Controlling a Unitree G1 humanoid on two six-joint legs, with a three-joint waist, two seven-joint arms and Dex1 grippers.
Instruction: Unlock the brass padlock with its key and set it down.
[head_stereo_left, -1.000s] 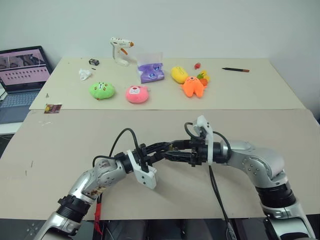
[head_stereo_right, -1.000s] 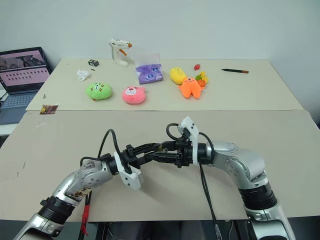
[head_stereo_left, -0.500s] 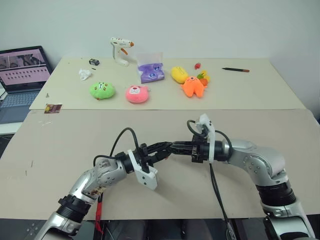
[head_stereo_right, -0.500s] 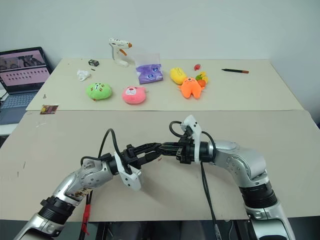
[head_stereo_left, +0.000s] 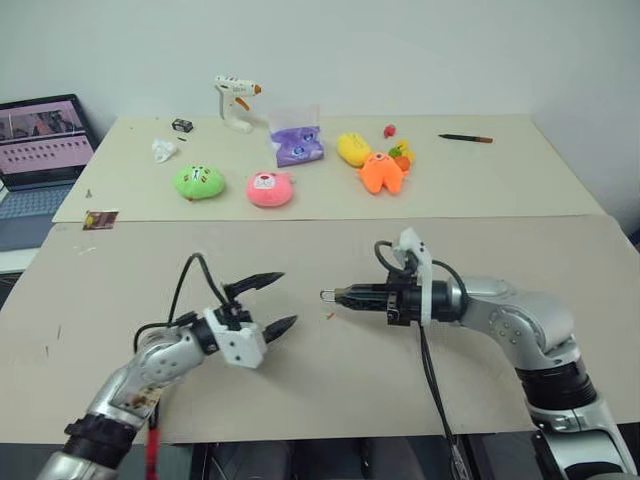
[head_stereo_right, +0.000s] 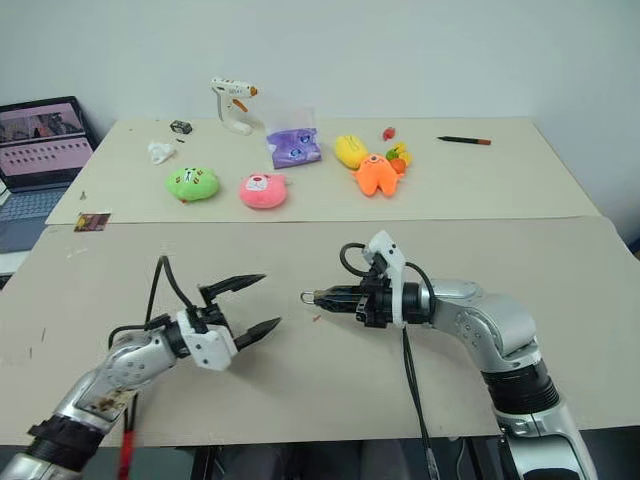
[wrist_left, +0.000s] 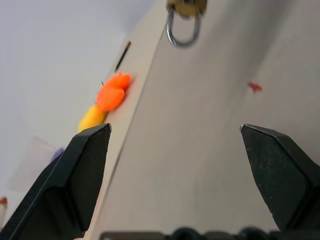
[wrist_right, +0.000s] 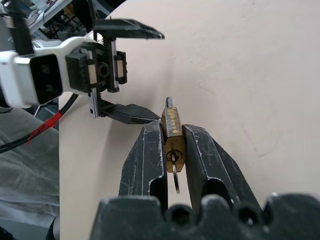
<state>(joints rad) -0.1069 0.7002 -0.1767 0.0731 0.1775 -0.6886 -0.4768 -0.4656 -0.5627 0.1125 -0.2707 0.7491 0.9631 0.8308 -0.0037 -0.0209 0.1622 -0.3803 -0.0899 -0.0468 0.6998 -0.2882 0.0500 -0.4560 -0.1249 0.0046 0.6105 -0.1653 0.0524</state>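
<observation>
— Beige counter (head_stereo_left: 330, 400) in front, a second one behind it by the white wall. What sits at the far left?

— An open laptop (head_stereo_left: 40, 150) off the counter's left edge. Moving right along the back: a white glue gun (head_stereo_left: 235, 100), a green plush (head_stereo_left: 200, 181), a pink plush (head_stereo_left: 269, 188), a purple bag (head_stereo_left: 300, 145), a yellow plush (head_stereo_left: 355, 149), an orange plush (head_stereo_left: 381, 173) and a dark pen (head_stereo_left: 465, 138) at the right.

— And nearer the front?

— Left tool (head_stereo_left: 276, 300) hovers over the near counter with its two black fingers spread wide apart, nothing between them.

— Where is the brass padlock?

— Just right of that tool, apart from it. The right tool (wrist_right: 171, 142) is clamped on the brass padlock (wrist_right: 172, 135), held above the counter; the silvery shackle (wrist_left: 183, 31) sticks out toward the left tool, and in the right wrist view a key (wrist_right: 175, 177) sits in the keyhole at the body's near end. A tiny red speck (head_stereo_left: 331, 316) lies on the counter below the lock
</observation>
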